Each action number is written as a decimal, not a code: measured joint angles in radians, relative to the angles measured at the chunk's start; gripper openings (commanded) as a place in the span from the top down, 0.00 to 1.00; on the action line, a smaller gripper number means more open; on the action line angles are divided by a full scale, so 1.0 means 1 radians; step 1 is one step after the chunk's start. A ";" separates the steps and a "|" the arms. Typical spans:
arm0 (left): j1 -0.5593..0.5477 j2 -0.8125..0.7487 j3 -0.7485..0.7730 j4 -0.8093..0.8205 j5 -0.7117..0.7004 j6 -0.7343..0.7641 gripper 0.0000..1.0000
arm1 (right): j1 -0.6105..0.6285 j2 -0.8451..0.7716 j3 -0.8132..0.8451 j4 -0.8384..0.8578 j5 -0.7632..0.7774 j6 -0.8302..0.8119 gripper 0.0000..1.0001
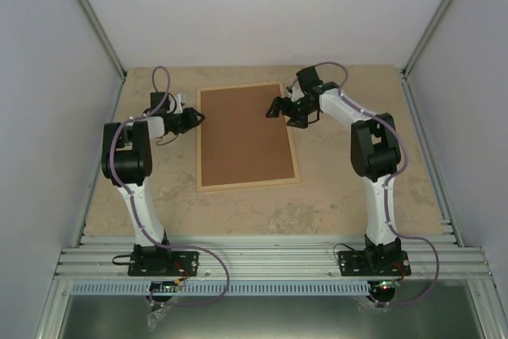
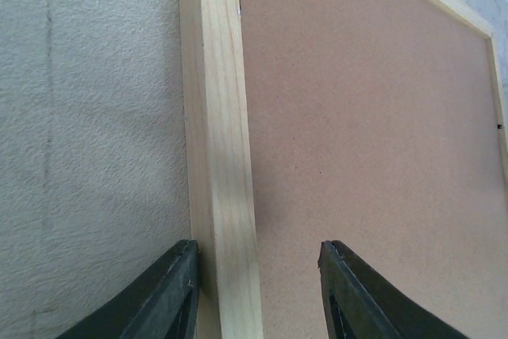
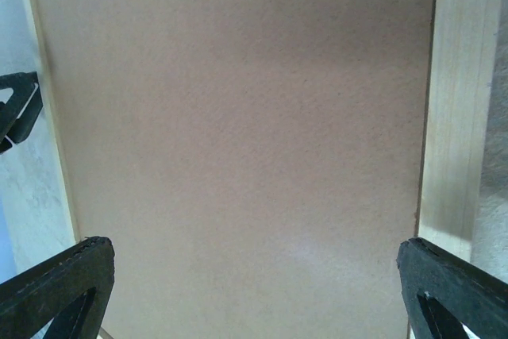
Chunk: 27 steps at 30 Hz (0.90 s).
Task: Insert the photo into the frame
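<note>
One frame, one backing board — two arms

Brown backing board lying flat, mottled beige tabletop

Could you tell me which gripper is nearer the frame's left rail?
Left. The left gripper straddles that rail of the frame; the right gripper hangs open over the backing board, by the opposite rail.

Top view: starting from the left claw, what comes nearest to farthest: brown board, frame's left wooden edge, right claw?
1. The frame's left wooden edge, straddled by the left claw.
2. The brown board, just right of it.
3. The right claw, across the board, over its right side.
</note>
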 measured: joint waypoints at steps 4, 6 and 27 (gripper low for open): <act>0.000 0.000 0.000 0.000 0.000 -0.002 0.55 | 0.003 -0.009 -0.014 0.003 -0.003 -0.002 0.04; 0.000 0.000 0.000 0.000 0.000 -0.002 0.55 | 0.004 -0.009 -0.028 0.003 -0.006 -0.002 0.04; -0.021 -0.018 0.086 -0.250 -0.048 0.244 0.40 | -0.039 -0.047 0.049 0.047 -0.212 -0.512 0.02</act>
